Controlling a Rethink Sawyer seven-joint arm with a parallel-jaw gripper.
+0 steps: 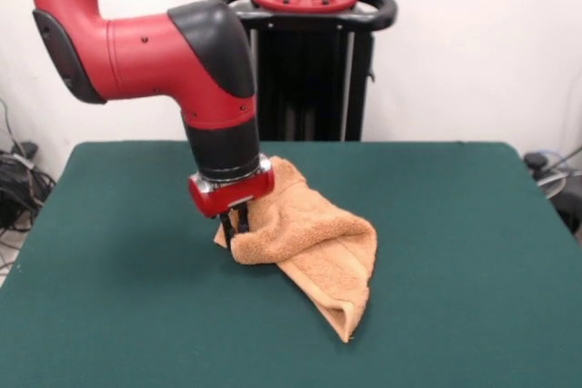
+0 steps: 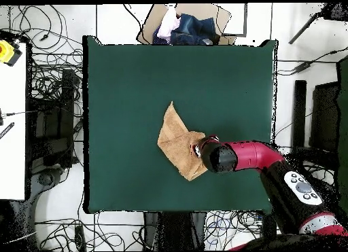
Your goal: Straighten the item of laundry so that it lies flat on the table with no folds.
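Observation:
The item of laundry [image 1: 314, 238], an orange-tan terry towel, lies crumpled near the middle of the dark green table [image 1: 455, 224]. Its left part is bunched into a thick rolled fold, and one pointed corner reaches toward the front edge. My gripper [image 1: 235, 229] is down at the towel's left edge, its dark fingers close together and shut on the bunched cloth. From overhead the towel [image 2: 178, 140] shows as an irregular folded shape on the table [image 2: 136, 79]. There the red wrist covers the gripper [image 2: 198, 151] and the towel's corner beside it.
The black pedestal [image 1: 305, 61] rises behind the table's far edge. Overhead, a cardboard box of clothes [image 2: 183, 28] sits just past the table's top edge. Cables lie on the floor all round, and a white bench [image 2: 13, 120] stands at the left.

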